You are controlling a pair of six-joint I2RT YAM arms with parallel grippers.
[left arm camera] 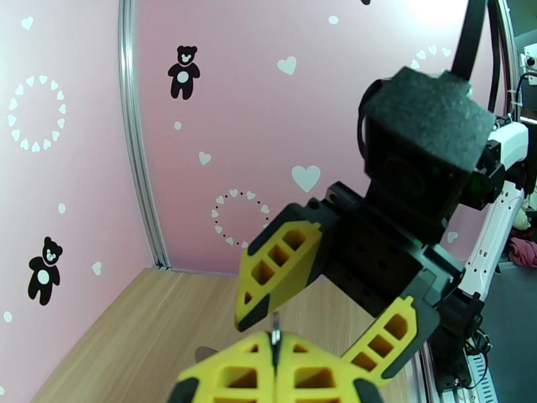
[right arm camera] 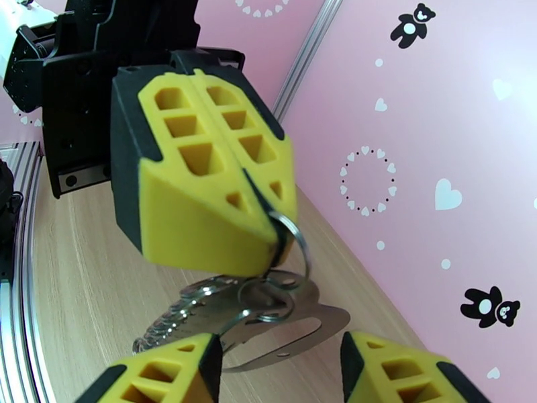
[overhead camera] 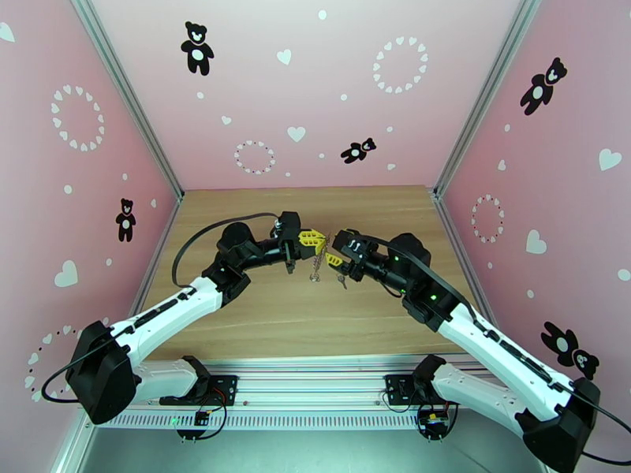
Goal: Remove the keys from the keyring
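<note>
Above mid-table: keyring [right arm camera: 282, 307] pinched in my left pincer [right arm camera: 272, 219]

Between my two arms, the keyring dangles from my left pincer, whose yellow fingers are pressed together on one of its silvery rings. More rings, a beaded chain [right arm camera: 158, 327] and a flat slotted metal piece hang beneath. My right pincer [right arm camera: 275, 347] faces it just below, fingers apart, gripping nothing. One small dark key [overhead camera: 341, 282] shows under that pincer; hanging or lying, I cannot tell. Underneath lies a pale wood-grain tabletop [overhead camera: 260, 325]. Pink walls [overhead camera: 315, 80] with black teddy bears [overhead camera: 196, 47] and white hearts [overhead camera: 296, 133] stand on three sides, joined by aluminium posts [overhead camera: 130, 96].
</note>
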